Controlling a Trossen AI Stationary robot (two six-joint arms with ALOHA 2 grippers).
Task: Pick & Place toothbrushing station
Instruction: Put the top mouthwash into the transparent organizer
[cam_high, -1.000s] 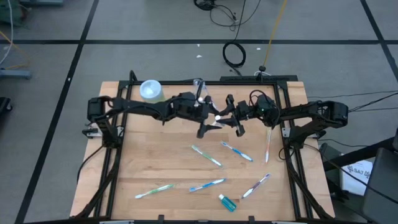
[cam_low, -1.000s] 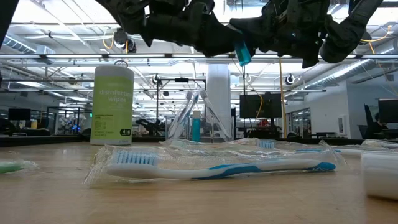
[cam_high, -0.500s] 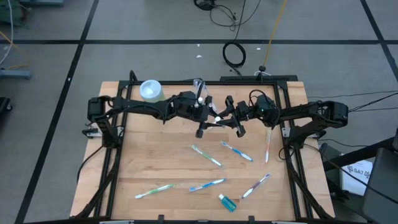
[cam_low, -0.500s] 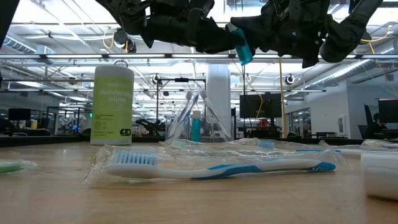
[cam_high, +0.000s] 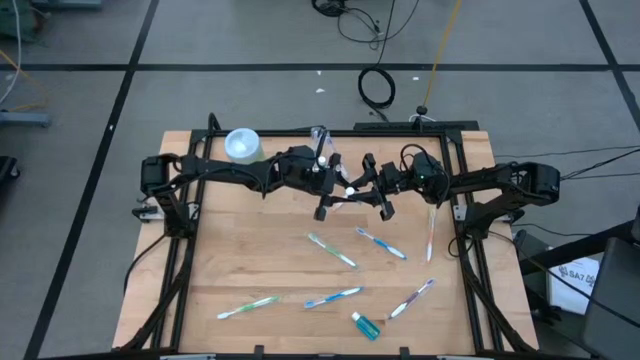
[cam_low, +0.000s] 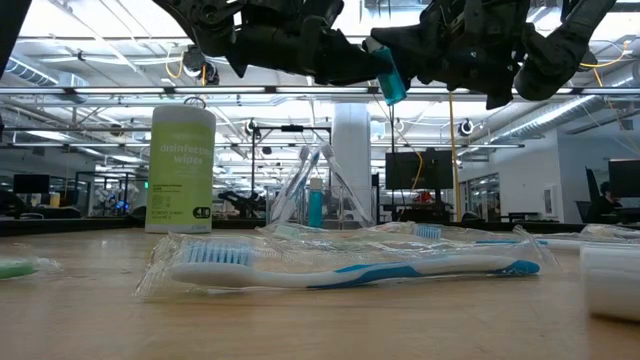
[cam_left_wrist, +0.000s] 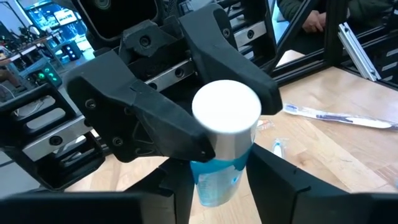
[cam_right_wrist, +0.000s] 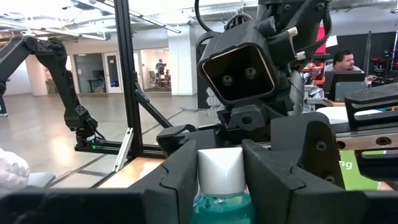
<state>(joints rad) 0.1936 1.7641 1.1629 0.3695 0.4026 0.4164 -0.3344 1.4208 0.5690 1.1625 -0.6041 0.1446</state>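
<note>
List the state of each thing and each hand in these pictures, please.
Small blue white-capped tube: held in the air, tilted.
Right hand: shut on it.
Left hand: shut on it too.
Clear plastic cup: upright, holding toothbrushes.
Green canister: upright, lid on.
Blue-and-white toothbrush: lying flat, wrapped.

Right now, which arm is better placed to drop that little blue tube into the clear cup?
Left, probably. The left gripper and right gripper both clasp the blue tube mid-air, but the clear cup stands nearer the left one.
</note>
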